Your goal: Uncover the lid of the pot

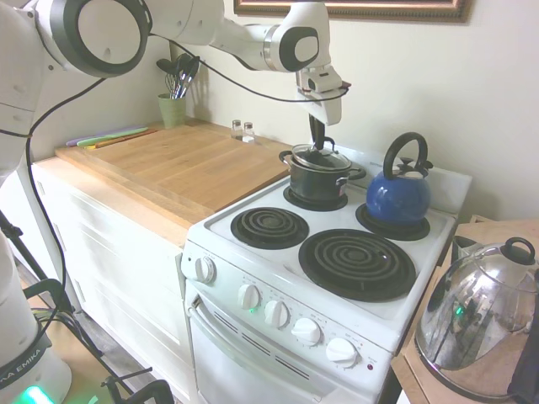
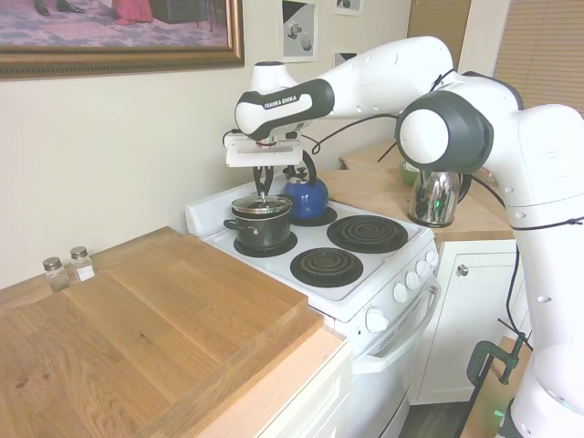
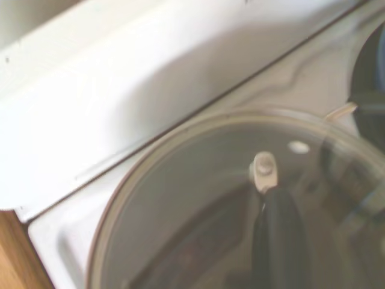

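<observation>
Glass-and-metal, the small round lid with its black loop handle sits tilted on the small black pot with steel rim, on the white stove's back-left burner beside a blue kettle. The claw points straight down over the lid's middle, fingertips right at the handle, probably starting the lift. It's actually pinching the handle, not just around it.
</observation>
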You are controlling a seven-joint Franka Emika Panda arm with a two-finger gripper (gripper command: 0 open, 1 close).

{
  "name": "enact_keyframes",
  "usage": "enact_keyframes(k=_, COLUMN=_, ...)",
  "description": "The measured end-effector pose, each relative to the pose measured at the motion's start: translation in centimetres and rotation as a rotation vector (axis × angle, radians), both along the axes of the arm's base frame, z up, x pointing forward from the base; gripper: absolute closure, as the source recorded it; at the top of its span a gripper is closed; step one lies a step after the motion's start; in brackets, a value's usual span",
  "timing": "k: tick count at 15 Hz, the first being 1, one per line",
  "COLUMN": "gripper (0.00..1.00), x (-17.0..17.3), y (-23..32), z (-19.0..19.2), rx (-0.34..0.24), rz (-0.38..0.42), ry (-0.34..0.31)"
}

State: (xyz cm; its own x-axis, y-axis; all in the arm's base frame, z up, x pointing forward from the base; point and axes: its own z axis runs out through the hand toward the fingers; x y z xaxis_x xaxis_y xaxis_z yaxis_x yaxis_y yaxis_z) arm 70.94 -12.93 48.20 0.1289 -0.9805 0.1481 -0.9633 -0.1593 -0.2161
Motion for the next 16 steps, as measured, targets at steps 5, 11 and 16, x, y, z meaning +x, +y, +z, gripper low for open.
enact_keyframes(k=5, gripper=1.0, x=-3.3, y=4.5, z=7.6, rx=-0.079, rz=0.037, ry=-0.076)
enact_keyframes(k=11, gripper=1.0, x=-6.1, y=21.3, z=6.1, rx=-0.208, rz=0.171, ry=-0.073)
enact_keyframes(k=16, gripper=1.0, x=-4.9, y=29.8, z=2.3, rx=-0.261, rz=0.247, ry=-0.009)
